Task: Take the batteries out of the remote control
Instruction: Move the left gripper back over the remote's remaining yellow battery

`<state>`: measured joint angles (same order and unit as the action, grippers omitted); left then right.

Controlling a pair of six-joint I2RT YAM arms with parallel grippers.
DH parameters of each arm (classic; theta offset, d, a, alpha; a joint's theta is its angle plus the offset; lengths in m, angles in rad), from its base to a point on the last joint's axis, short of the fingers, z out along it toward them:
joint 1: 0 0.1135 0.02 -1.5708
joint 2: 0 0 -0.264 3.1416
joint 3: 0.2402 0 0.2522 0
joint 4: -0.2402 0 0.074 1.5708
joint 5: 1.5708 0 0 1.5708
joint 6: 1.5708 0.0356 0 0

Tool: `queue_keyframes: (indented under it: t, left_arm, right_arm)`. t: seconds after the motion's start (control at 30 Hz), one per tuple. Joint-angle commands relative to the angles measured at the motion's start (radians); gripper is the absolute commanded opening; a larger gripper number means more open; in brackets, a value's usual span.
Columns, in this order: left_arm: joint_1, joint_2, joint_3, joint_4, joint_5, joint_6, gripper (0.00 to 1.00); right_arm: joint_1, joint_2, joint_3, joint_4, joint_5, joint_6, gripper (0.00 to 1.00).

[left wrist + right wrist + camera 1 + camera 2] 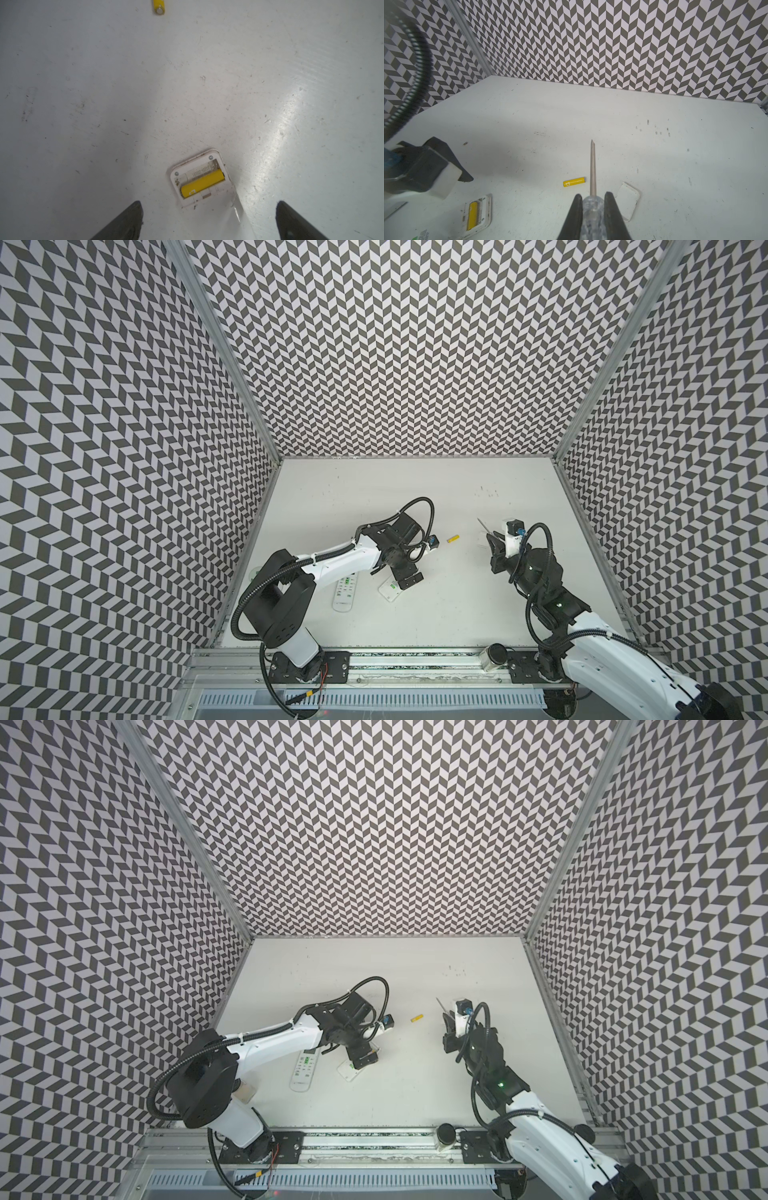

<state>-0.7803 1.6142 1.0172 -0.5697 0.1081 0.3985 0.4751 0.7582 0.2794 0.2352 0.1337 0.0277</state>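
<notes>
Left wrist view shows the seated battery (202, 185), a bright yellow cell, lying lengthwise in the open compartment of the open remote (218, 190). The adjacent bay exposes its printed floor and spring contact. The open remote is white and lies back side up on the table (83, 83). The left gripper (208, 203) is positioned over the compartment end of this remote with its fingers (124, 222) spread wide to either side, gripping nothing. The fingertips are clear of the table. The loose battery (159, 7) (454, 538) (417, 1018), also yellow, lies on its side on the table, well apart from the open remote. In both top views it lies between the two grippers. Right wrist view shows the screwdriver (592, 166) with its thin shaft pointing away from the wrist and passing just beside one end of the loose battery in that view. The fingers of the right gripper (593, 195) are pressed against both sides of the clear handle, pinching it. The battery cover (629, 199), a white rounded rectangle, lies flat on the table near this gripper. In a top view the second remote (345, 591), white with green buttons facing up, lies partly under the left arm, beside the open remote.
</notes>
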Motion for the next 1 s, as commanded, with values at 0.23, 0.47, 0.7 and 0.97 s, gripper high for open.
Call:
queue_keyframes:
  t: [0.23, 0.47, 0.7, 0.97]
  left_arm:
    - [-0.003, 0.017, -0.055, 0.062, -0.002, -0.104, 1.0]
    - [-0.003, 0.054, -0.073, 0.079, -0.012, -0.093, 1.0]
    - [-0.009, 0.083, -0.097, 0.115, -0.033, -0.08, 0.99]
    - [-0.009, 0.087, -0.116, 0.144, -0.015, -0.019, 0.66]
  right_arm:
    - [-0.008, -0.012, 0.012, 0.069, -0.014, -0.008, 0.0]
    - [-0.01, -0.001, 0.019, 0.062, -0.025, -0.004, 0.0]
    - [-0.016, 0.017, 0.018, 0.072, -0.053, 0.0, 0.0]
    - [-0.02, 0.042, 0.024, 0.073, -0.095, 0.007, 0.0]
